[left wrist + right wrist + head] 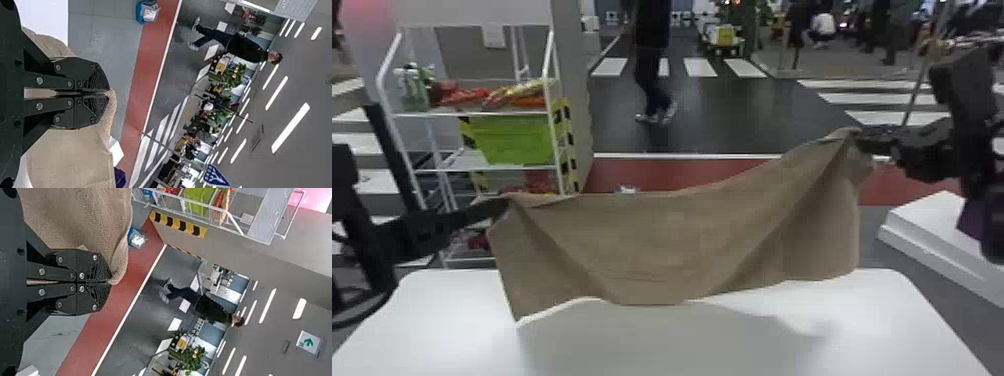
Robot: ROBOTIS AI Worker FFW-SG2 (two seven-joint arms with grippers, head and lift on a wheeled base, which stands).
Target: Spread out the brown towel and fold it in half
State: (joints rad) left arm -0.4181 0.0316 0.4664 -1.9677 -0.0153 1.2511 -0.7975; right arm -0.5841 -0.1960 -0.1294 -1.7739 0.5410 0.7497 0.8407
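Brown cloth towel (672, 240): slung over white tabletop (657, 345)
Black left tool (108, 93): clamped on its edge
Black right tool (110, 282): likewise, but higher
Sagging hem (652, 299): may bunch if I lower unevenly

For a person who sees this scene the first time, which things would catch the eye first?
Most likely the brown towel, hanging like a sagging banner between the left gripper and the higher right gripper, in front of the robot at the white table. Next, perhaps, the bright green bin in the white rack, beyond the table on the left.
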